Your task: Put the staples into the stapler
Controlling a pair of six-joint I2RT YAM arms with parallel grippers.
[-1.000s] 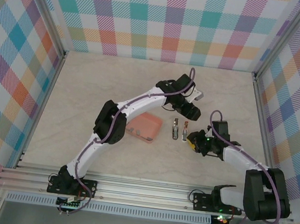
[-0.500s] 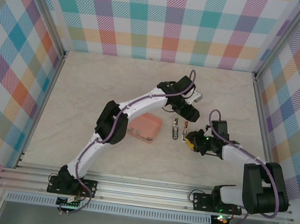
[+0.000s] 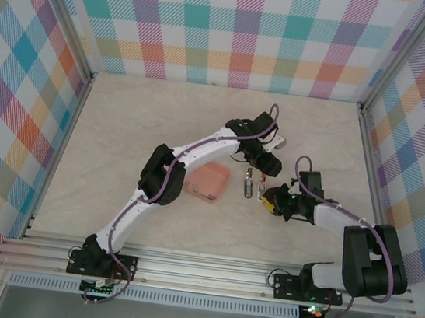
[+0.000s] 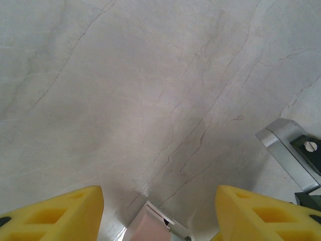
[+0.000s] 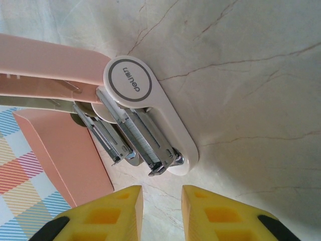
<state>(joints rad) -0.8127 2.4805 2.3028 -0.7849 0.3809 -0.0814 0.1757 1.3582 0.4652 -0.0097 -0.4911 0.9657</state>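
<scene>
Compared with one second ago, the left arm has stretched a little further and its left gripper now hangs closer over the far end of the stapler. The right gripper has slid slightly left toward the stapler too, and its jaws have narrowed a bit.

The left arm reaches diagonally across the counter, wrist tipped down. In its wrist view the jaws stand well apart and empty, with the stapler's pink tip just between them. The right arm lies low, forearm pointing left. Its jaws are almost together, with a narrow empty gap, just beside the stapler.

The stapler lies open between the tray and the right gripper. The staples are only tiny dark specks at the tray's near edge; I cannot tell more.
</scene>
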